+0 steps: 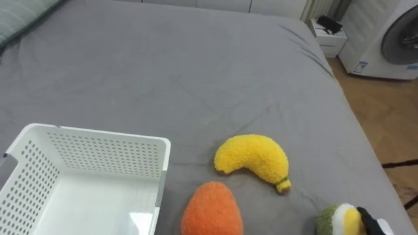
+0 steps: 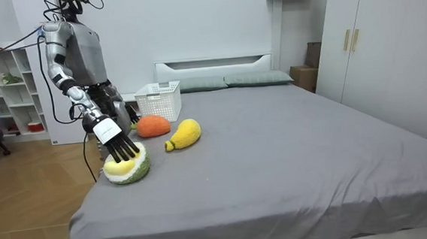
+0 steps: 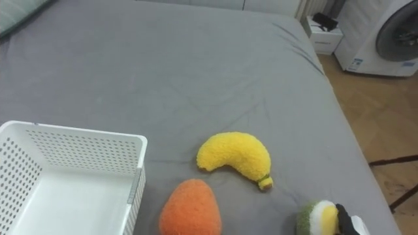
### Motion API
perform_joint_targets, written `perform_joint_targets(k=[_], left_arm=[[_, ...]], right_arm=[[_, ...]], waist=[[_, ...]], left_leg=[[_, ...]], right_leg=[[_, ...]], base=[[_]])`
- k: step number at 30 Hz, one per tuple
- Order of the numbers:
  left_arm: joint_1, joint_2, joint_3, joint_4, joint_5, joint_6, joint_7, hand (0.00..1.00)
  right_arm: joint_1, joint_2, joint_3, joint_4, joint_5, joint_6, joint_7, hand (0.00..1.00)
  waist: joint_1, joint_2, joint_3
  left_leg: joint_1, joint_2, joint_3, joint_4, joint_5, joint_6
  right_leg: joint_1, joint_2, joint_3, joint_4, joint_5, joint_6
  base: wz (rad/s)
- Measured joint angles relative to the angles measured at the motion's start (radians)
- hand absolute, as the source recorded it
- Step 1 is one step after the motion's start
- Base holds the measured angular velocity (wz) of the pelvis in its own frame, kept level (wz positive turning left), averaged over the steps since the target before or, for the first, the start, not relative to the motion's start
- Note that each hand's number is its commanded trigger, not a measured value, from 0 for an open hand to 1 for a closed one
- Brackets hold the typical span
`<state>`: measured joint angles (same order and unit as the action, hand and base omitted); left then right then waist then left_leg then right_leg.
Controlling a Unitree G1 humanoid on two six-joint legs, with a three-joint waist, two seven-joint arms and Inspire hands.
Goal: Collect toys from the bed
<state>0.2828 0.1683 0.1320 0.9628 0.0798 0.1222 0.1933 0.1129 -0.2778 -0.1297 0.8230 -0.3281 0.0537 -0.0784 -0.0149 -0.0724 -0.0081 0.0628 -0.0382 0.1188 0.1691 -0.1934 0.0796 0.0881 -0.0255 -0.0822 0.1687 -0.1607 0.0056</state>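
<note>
Three plush toys lie near the bed's edge. A yellow banana (image 1: pixel 251 160) is in the middle, with an orange rounded toy (image 1: pixel 211 209) just in front of it. A green and yellow round toy (image 1: pixel 336 220) sits at the lower right. My right hand (image 2: pixel 117 145) is moving in at that toy's side with straight fingers, and its dark fingers (image 1: pixel 373 224) show at the bottom right corner. A white slotted basket (image 1: pixel 98 150) stands on the bed at the lower left, with nothing inside that I can see. My left hand (image 2: pixel 132 115) is a dark shape by my waist.
I stand at the bed's side by the basket. The grey bedsheet (image 1: pixel 183 72) stretches far ahead. Past the bed's right edge are wood floor, a washing machine (image 1: pixel 392 36) and a small white cabinet (image 1: pixel 330 39). Pillows (image 2: pixel 256 77) lie at the headboard.
</note>
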Motion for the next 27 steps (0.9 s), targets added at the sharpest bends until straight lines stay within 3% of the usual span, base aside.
perform_joint_targets(k=[3,4,5,10,15,27], left_arm=[[-0.004,-0.001,-0.01,0.0,0.0,-0.001,-0.002,0.0],[-0.006,-0.001,-0.015,0.0,0.0,-0.001,-0.004,0.0],[-0.007,-0.001,-0.018,0.0,0.0,-0.001,-0.005,0.0],[-0.007,0.001,-0.016,0.016,0.003,-0.001,-0.007,0.0],[-0.012,0.001,-0.016,0.033,0.025,0.003,-0.006,0.0],[-0.021,0.001,-0.015,0.038,0.101,0.003,-0.008,0.0]], right_arm=[[-0.006,0.0,0.0,0.027,-0.028,-0.001,-0.021,0.03],[-0.004,0.0,0.0,0.034,-0.037,-0.001,-0.034,0.6],[-0.004,-0.001,0.0,0.037,-0.039,-0.001,-0.04,1.0],[-0.017,-0.005,-0.001,0.076,-0.072,-0.002,-0.108,1.0],[-0.017,-0.033,-0.001,0.111,-0.101,0.007,-0.163,1.0],[-0.006,-0.016,0.032,0.147,-0.109,0.012,-0.204,1.0]], waist=[[0.012,0.009,0.0016],[0.019,0.012,0.0027],[0.02,0.014,0.0035],[0.03,0.02,0.0069],[0.05,0.02,0.0069],[0.052,0.016,0.0071]], left_leg=[[0.0,0.0,-0.002,0.0,0.0,-0.001],[0.0,0.0,-0.002,0.0,-0.001,-0.001],[0.0,0.0,-0.002,0.0,-0.001,-0.001],[-0.002,0.0,-0.01,-0.001,-0.001,-0.002],[-0.005,0.0,-0.016,0.0,-0.001,-0.002],[-0.002,0.0,-0.024,0.004,-0.002,-0.004]], right_leg=[[0.0,0.001,-0.001,-0.001,0.0,0.0],[0.0,0.001,-0.001,-0.002,0.0,0.0],[0.0,0.001,-0.001,-0.002,0.0,0.0],[0.0,0.003,-0.003,-0.003,0.0,0.0],[0.001,0.003,-0.014,-0.005,0.001,-0.001],[0.016,0.003,-0.025,-0.018,0.002,-0.002]], base=[[0.01],[0.0],[0.0],[0.04],[0.03],[0.02]])
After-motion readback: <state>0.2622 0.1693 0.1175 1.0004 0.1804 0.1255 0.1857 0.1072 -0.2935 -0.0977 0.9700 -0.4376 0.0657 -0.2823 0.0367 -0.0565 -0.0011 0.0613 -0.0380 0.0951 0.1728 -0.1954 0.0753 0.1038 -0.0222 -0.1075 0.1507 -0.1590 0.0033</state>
